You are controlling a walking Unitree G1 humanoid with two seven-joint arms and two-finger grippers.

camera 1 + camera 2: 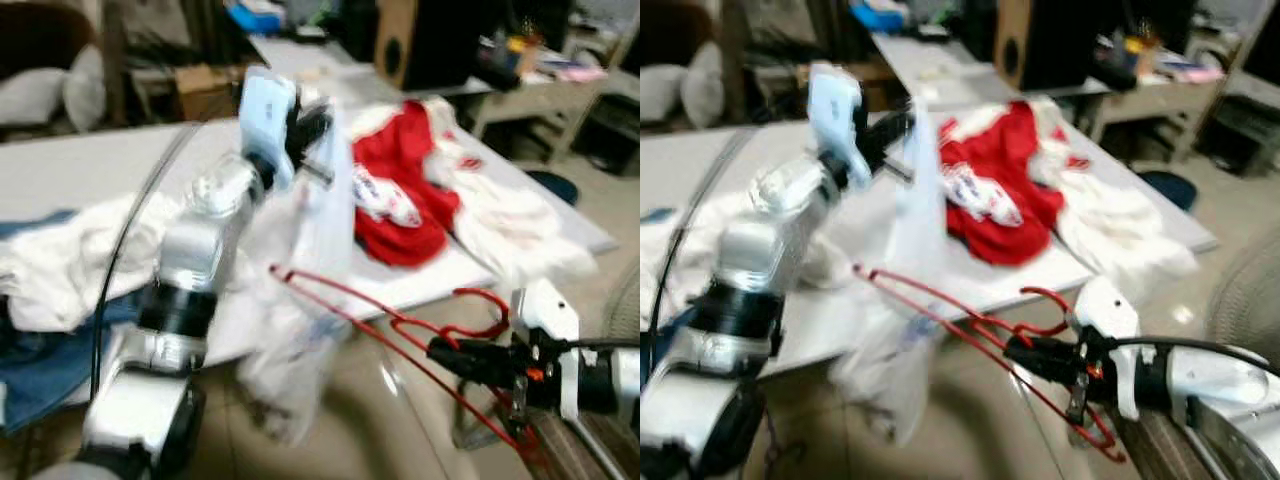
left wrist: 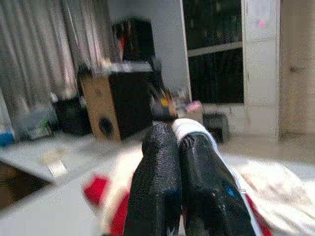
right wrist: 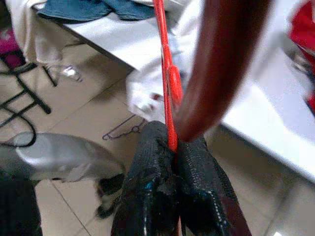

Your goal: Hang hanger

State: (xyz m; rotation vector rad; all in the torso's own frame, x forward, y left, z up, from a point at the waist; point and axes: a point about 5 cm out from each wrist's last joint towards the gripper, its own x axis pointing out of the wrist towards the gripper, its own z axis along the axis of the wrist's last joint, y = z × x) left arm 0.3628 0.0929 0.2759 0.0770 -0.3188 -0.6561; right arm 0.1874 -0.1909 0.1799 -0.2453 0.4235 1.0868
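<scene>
My left gripper point(image 1: 312, 128) is raised over the white table point(image 1: 60, 165), shut on the top of a thin white garment point(image 1: 318, 215) that hangs down past the table's front edge. In the left wrist view its fingers point(image 2: 157, 172) press together with white cloth beside them. To the lower right, my right gripper point(image 1: 440, 352) is shut on a red wire hanger point(image 1: 370, 315) close to its hook. The hanger's far corner reaches the hanging garment. The right wrist view shows the red wire point(image 3: 167, 73) pinched between the fingertips.
A red garment point(image 1: 400, 200) and white clothes point(image 1: 500, 220) lie on the table's right part, more white cloth and blue jeans point(image 1: 40, 370) on the left. A brown speaker point(image 1: 400, 40) stands behind. Tiled floor lies below, with a black stand's legs point(image 3: 19, 98).
</scene>
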